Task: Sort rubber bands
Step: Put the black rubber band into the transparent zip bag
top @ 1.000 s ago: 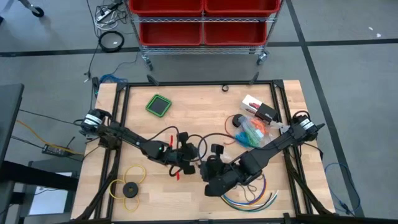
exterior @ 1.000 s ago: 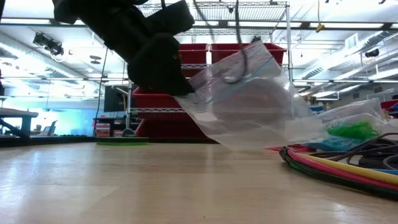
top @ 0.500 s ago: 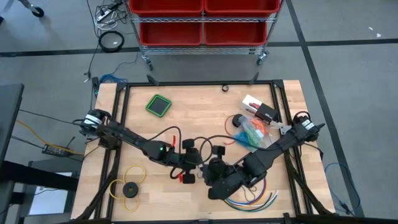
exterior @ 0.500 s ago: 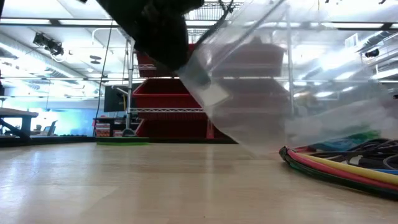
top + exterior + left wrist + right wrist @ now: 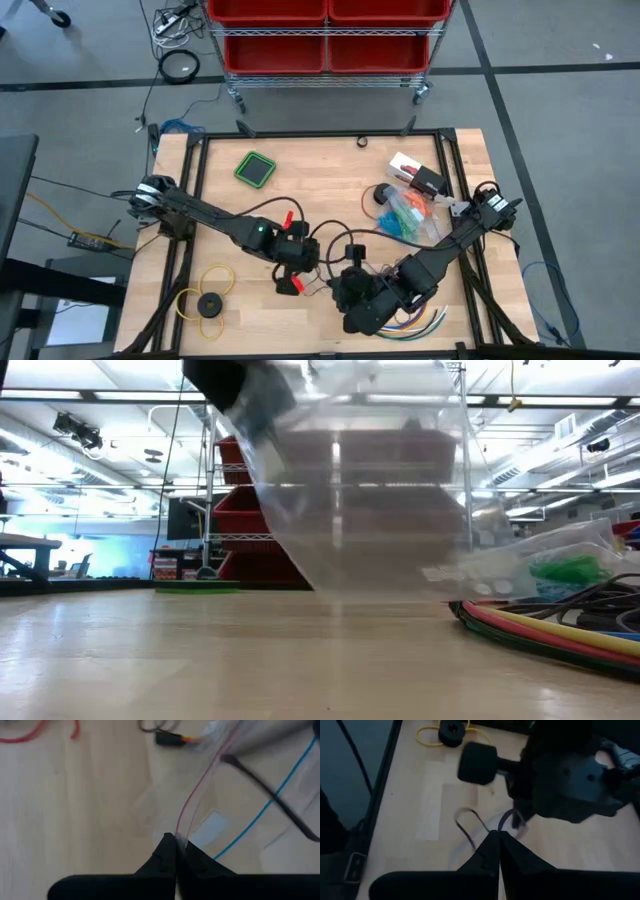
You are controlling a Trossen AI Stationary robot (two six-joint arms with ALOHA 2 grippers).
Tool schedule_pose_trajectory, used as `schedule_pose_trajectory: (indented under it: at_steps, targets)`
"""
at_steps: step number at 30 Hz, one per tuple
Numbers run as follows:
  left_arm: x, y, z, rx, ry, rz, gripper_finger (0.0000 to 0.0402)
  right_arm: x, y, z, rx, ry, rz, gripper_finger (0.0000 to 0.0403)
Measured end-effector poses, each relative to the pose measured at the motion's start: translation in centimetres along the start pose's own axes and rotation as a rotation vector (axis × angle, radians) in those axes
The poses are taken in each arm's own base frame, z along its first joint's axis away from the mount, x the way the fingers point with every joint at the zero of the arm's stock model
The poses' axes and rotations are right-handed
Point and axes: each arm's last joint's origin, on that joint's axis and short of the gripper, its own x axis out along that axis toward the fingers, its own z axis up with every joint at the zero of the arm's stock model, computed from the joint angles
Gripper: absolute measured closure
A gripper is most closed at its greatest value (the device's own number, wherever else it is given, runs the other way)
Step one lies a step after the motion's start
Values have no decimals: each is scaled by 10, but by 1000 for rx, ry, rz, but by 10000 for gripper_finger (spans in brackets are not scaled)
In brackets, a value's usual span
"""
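Pale wooden surface [image 5: 330, 180], black-framed, both arms reaching toward its near middle.

Far left, near edge: big yellow ring with a black disc [image 5: 208, 303], lying flat, well apart from both arms. Farther back: green-rimmed square pad with a dark centre [image 5: 256, 169], lying alone.

Left gripper [image 5: 297, 272]: just left of centre, well above the surface. Jaws together, clamped on the edge of a clear plastic zip bag [image 5: 370, 500]; the left wrist view shows the bag's pink seal line [image 5: 192, 802] running straight into the closed tips.

In the low view, the bag hangs clear of the surface, mouth up, held by the left gripper alone. I cannot make out anything inside it.

Right gripper [image 5: 352, 296]: just beside the left one, on its right. Jaws together; in the right wrist view they pinch a thin dark cable. A dark loop of cable [image 5: 470, 827] hangs from the tips.

Near edge, right of centre: long curved multicoloured cables [image 5: 415, 318], partly under the right arm.

Right side: rubber bands [image 5: 405, 213], small loops in green, blue and orange bunches inside crumpled clear wrapping, resting on the surface well apart from both grippers. Green bunch also visible in the low view [image 5: 572, 570].
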Motion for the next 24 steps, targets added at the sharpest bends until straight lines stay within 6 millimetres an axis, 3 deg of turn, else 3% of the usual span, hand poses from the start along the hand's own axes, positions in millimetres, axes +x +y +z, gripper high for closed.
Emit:
schedule_pose_trajectory:
  at_steps: [9,24]
  targets:
    - [-11,1,-6,-8,138,-38,401,-5,5,-2,-66,-26,-43,403]
    - [5,-14,-13,18,238,-140,401,-8,5,5,-88,-78,-19,403]
